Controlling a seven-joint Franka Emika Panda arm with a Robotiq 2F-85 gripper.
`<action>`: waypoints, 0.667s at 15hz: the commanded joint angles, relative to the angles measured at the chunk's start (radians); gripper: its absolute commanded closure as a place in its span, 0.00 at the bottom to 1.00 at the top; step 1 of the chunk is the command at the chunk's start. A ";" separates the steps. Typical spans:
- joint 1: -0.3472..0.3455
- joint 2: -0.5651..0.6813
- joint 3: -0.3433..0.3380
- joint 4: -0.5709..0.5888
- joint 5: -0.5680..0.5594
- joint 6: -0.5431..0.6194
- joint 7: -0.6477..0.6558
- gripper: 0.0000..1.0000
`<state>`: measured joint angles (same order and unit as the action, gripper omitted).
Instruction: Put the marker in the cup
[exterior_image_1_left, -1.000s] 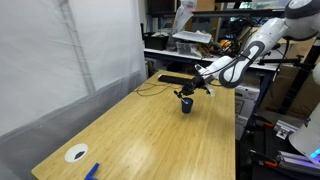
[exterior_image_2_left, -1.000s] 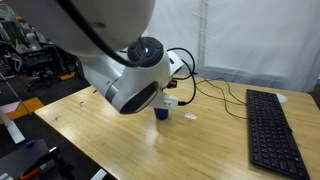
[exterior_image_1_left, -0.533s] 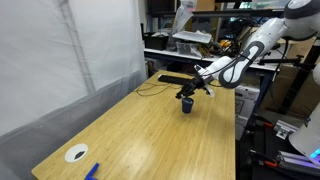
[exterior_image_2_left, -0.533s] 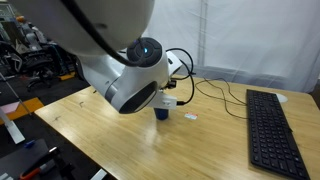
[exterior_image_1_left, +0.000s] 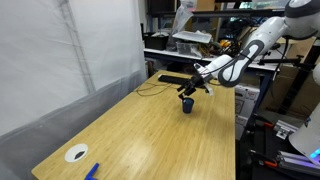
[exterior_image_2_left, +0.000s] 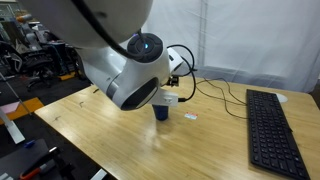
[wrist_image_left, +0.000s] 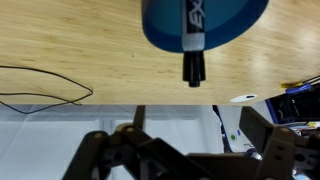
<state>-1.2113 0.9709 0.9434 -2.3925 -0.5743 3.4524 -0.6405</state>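
In the wrist view my gripper (wrist_image_left: 190, 125) is spread wide and holds nothing; both fingers (wrist_image_left: 262, 140) are clear of everything. The marker (wrist_image_left: 192, 45) is in the cup (wrist_image_left: 160, 25), which is at the top edge of this view, ahead of the fingers. The marker's black end reaches over the cup's rim toward my gripper but stays apart from it, roughly in line with the gap between the jaws. In an exterior view my gripper (exterior_image_1_left: 188, 91) hangs just above the cup (exterior_image_1_left: 186, 105), which stands on the wooden table (exterior_image_1_left: 150, 140). There the marker is too small to make out. A thin cable (wrist_image_left: 45, 92) lies on the table to the side.
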 joint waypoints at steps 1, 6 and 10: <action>0.036 -0.099 0.004 -0.028 0.073 0.004 0.034 0.00; 0.150 -0.293 -0.039 -0.049 0.084 -0.020 0.263 0.00; 0.166 -0.404 -0.001 -0.055 0.125 -0.140 0.373 0.00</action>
<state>-1.0547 0.6844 0.9311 -2.4242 -0.5102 3.3999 -0.3267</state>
